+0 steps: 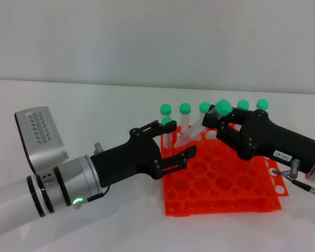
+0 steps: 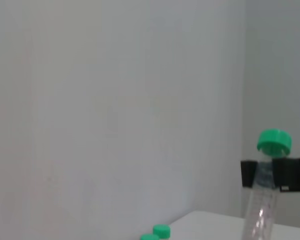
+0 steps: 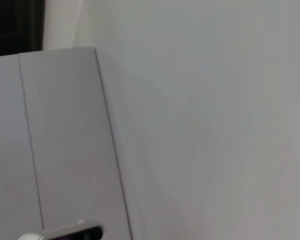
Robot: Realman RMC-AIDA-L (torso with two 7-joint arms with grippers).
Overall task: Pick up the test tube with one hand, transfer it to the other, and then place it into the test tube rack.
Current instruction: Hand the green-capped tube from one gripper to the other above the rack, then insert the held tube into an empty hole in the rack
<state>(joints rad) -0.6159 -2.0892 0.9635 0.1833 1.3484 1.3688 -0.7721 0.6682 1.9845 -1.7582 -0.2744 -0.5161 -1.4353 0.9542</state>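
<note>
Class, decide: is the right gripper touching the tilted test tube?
Touching. The left wrist view shows the right gripper clamped on the test tube just below its green cap.

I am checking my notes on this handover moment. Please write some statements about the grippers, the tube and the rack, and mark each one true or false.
1. The right gripper is shut on a test tube near its green cap. True.
2. The left gripper is shut on the tube. False: it is open, with its fingers on either side of the tube.
3. The held tube stands in the test tube rack. False: it is tilted in the air above the rack.
4. Other green-capped tubes stand in the rack's far row. True.
</note>
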